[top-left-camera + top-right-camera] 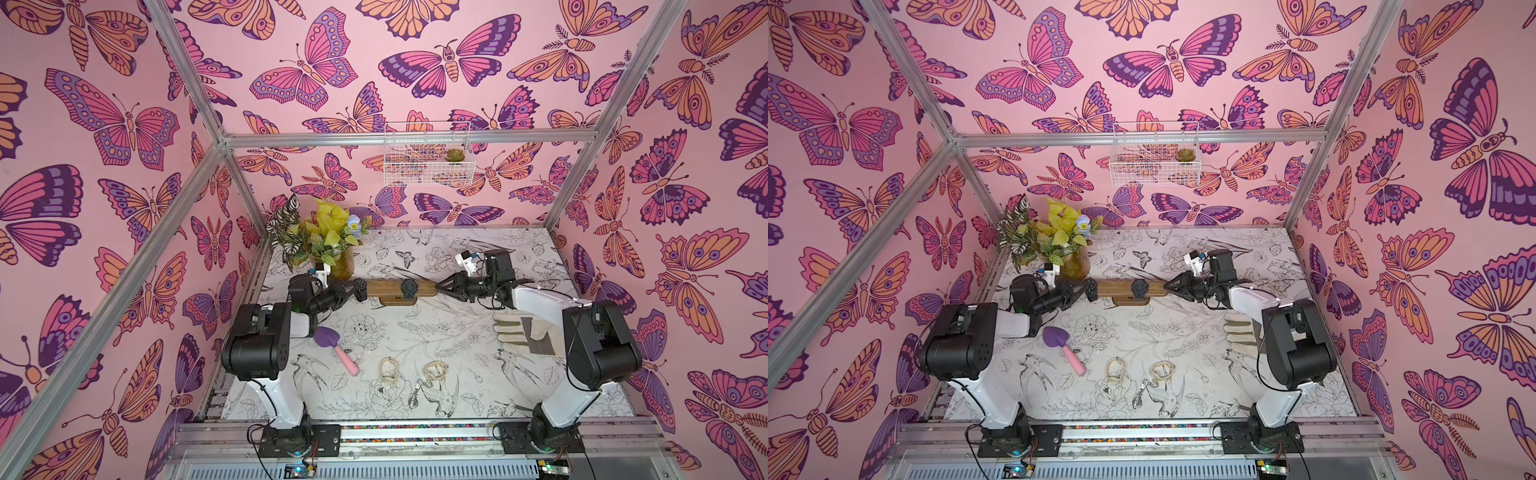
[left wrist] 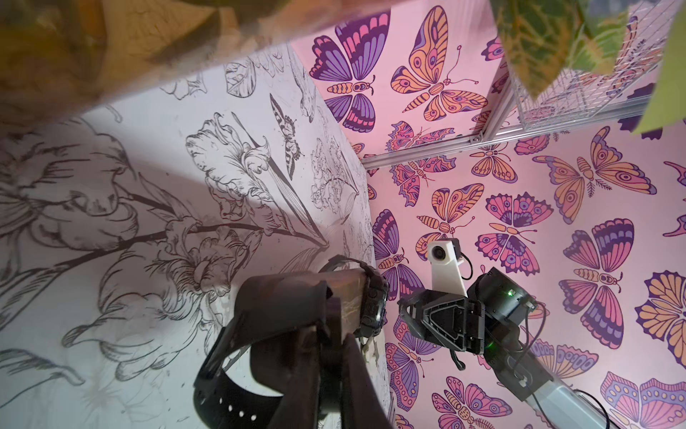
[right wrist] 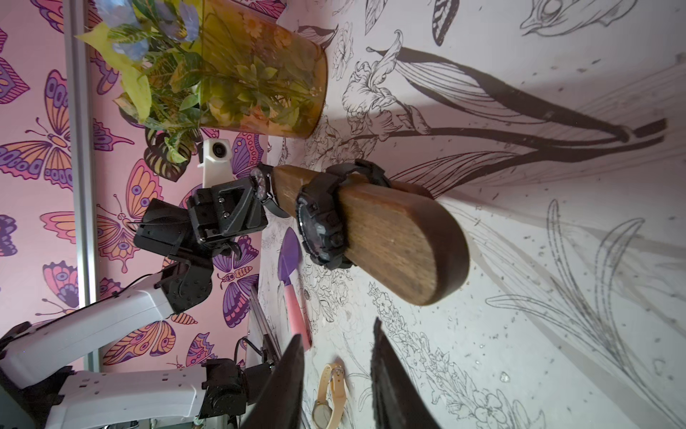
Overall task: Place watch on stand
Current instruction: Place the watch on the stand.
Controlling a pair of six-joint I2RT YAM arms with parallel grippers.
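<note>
It looks like a second watch is being threaded onto the stand (image 1: 384, 287), which sits toward the back edge of the tabletop with its bar lying side to side. The left claw (image 1: 352, 291) is pressed together on a black watch (image 1: 360, 290), pinching it right at the bar's left end. In the left wrist view the strap (image 2: 222, 393) seems to loop round the rounded tip, though I cannot tell how far on it is. A chunky watch (image 1: 408, 289) is already wrapped round the middle of the bar. The right claw (image 3: 336, 334) is at the opposite end, its fingers partly spread with nothing between them. It sits just off the wood, not touching it as far as I can see.

Next, I'd say, the left claw has to push the loop along the bar toward the middle, keeping it square to the wood so it doesn't snag. The stand's base is small, so the right claw may need to brace the far end against sliding. Two pale-strapped watches (image 1: 388, 370) lie near the front edge.
</note>
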